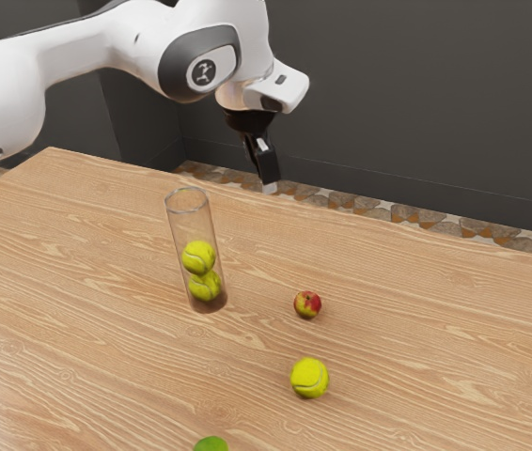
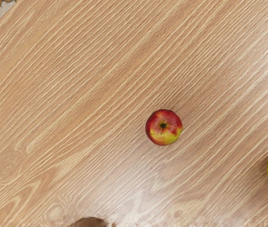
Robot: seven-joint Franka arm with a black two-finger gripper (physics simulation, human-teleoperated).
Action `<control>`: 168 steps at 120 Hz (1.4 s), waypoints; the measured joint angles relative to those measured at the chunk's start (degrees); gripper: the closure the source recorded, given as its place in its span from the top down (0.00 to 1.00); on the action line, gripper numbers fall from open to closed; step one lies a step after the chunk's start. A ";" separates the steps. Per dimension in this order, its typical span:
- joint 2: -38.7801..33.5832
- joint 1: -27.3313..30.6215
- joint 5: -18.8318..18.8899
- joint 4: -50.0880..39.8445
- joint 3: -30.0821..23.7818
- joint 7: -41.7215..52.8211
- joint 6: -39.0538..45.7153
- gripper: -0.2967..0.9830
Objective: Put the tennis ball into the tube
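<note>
One tennis ball [image 1: 309,378] lies loose on the surface [image 1: 106,362], outside the tube [image 1: 190,222], so the approach seems in hand, and the end effector [image 1: 268,185], open or closed I cannot tell, should pass the apple [image 1: 307,303] and descend over it

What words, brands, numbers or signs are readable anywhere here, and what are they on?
Nothing is readable as a word or number.
Robot arm: a round emblem with a small pale mark, too small to make out.
Tube, loose tennis ball and apple: no lettering I can see.
</note>
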 joint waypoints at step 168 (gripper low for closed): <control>13.24 -5.02 -23.54 -22.55 -0.35 7.68 13.59 0.57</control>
